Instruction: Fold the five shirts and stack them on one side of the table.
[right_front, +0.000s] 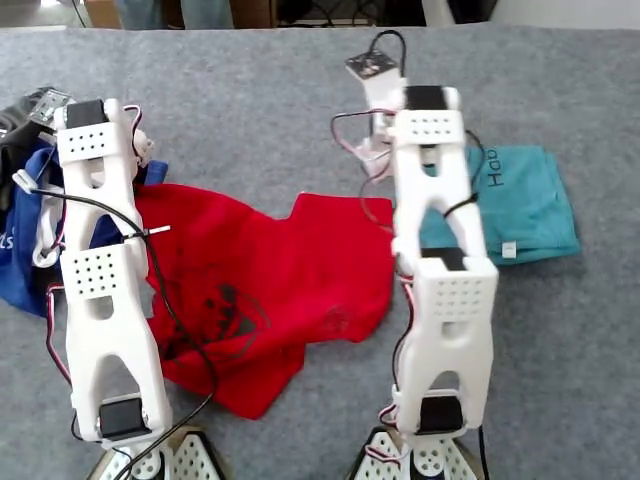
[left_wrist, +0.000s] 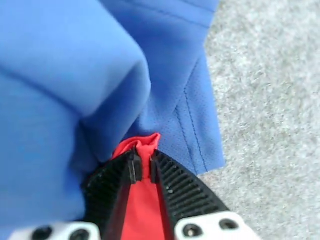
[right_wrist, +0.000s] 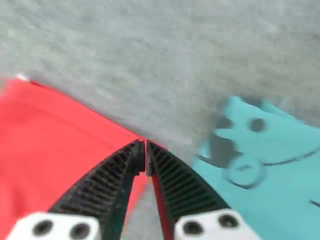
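The crumpled red cloth T-shirt (right_front: 270, 290) with its dark print lies mid-table on the grey felt table (right_front: 300, 100). It looks light, limp and apt to sag, so it is best held at the hem corners. The left gripper (left_wrist: 142, 162) pinches a red fold beside the loose blue shirt (left_wrist: 75, 75). The right gripper (right_wrist: 145, 150) is closed above the red edge, near the folded teal shirt (right_front: 530, 200).

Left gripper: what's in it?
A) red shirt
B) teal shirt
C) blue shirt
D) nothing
A: in the left wrist view the left gripper is shut on a fold of the red shirt, with the blue shirt lying just beyond its tips.
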